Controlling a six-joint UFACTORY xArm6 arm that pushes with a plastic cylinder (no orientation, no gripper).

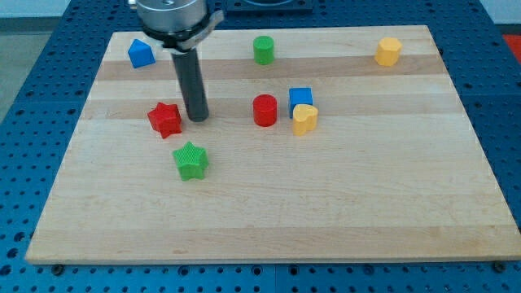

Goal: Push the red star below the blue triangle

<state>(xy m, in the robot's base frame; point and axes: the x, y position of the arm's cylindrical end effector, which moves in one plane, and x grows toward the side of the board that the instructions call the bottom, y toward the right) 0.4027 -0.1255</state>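
Observation:
The red star (165,120) lies on the wooden board (269,203) at the view's left of centre. The blue triangle (141,54) sits near the board's top left corner, up and slightly left of the star. My tip (196,118) rests on the board just to the right of the red star, close to it or touching it. The rod rises straight up from there to the arm's flange at the view's top.
A green star (190,160) lies just below and right of the red star. A red cylinder (264,110), a blue cube (300,100) and a yellow heart (304,119) cluster at centre. A green cylinder (263,50) is at top centre, a yellow block (388,50) at top right.

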